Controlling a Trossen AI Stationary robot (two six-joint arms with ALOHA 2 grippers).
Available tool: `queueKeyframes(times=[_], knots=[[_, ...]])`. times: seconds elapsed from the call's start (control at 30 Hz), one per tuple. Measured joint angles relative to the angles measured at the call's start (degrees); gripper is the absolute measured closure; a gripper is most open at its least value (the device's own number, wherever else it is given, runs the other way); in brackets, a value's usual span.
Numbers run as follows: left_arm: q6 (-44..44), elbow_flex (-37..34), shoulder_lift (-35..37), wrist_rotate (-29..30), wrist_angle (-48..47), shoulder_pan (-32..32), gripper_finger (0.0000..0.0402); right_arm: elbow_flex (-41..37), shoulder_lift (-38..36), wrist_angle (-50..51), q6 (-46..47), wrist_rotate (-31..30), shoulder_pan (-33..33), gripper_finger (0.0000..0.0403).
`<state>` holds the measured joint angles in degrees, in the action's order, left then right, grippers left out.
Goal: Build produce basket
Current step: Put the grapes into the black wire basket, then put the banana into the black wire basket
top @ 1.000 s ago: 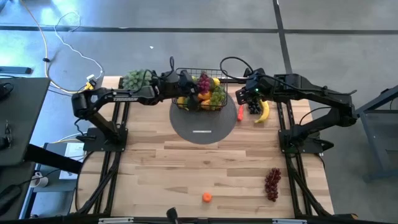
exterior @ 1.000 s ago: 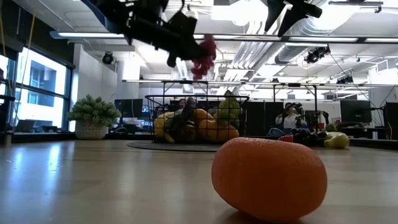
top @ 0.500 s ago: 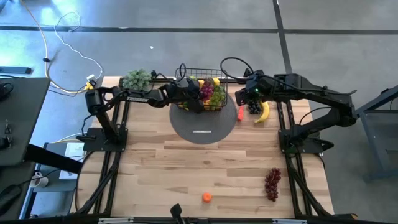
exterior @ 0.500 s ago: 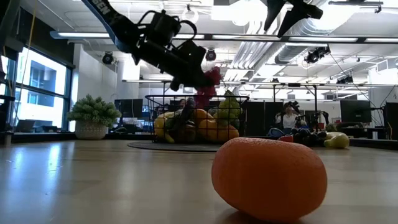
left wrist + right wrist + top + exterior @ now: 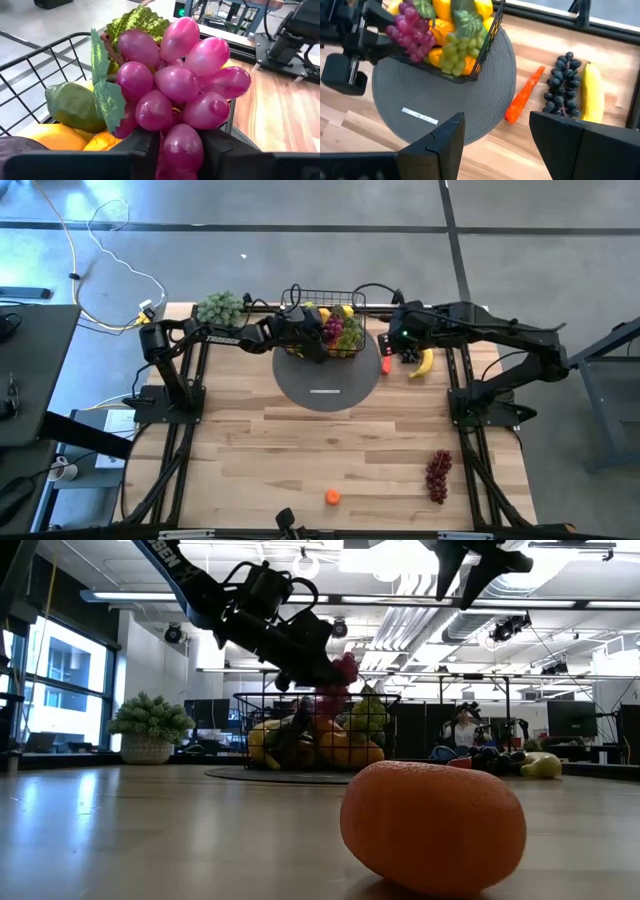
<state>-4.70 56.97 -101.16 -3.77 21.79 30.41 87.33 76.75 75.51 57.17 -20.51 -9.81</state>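
The left gripper (image 5: pixel 172 150) jaws have lowered the red grapes (image 5: pixel 175 90) onto the pile in the basket and are opening to release them. The right gripper (image 5: pixel 495 145) hangs with jaws half open and empty, seemingly above the chili (image 5: pixel 524 95).

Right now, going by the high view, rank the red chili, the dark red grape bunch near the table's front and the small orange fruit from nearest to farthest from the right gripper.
1. Red chili: on the table just beside the right gripper, at the mat's edge.
2. Dark red grape bunch: far down the table, on the right arm's side.
3. Small orange fruit: farthest, near the table's front edge at the middle.
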Motion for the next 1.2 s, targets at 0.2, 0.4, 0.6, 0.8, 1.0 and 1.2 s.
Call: queueKeyframes(times=[0.2,0.4,0.6,0.8,1.0,1.2], knots=[[-0.1,0.0,0.0,-0.1,-0.6,0.0,0.0256,0.0,0.8,0.6,3.9,-0.1,2.2,0.0199],[-3.2,0.0,0.0,-0.1,-4.4,0.0,0.0195,0.0,0.8,2.5,9.4,-2.4,3.8,0.0199],[-4.5,0.1,1.3,-1.5,-7.0,0.5,0.0161,0.0,0.8,3.1,11.4,-3.0,4.7,0.0199],[-4.1,0.6,3.6,-3.3,-11.9,1.5,0.0156,0.0,0.8,3.2,11.4,-3.0,4.7,0.0199],[0.6,2.4,6.2,-3.5,-14.6,1.9,0.0156,0.0,0.8,5.1,11.1,-3.0,4.6,0.0199],[1.9,2.5,9.7,-3.3,-15.9,1.9,0.0156,0.0,0.8,7.9,10.9,-4.4,4.5,0.0198]])
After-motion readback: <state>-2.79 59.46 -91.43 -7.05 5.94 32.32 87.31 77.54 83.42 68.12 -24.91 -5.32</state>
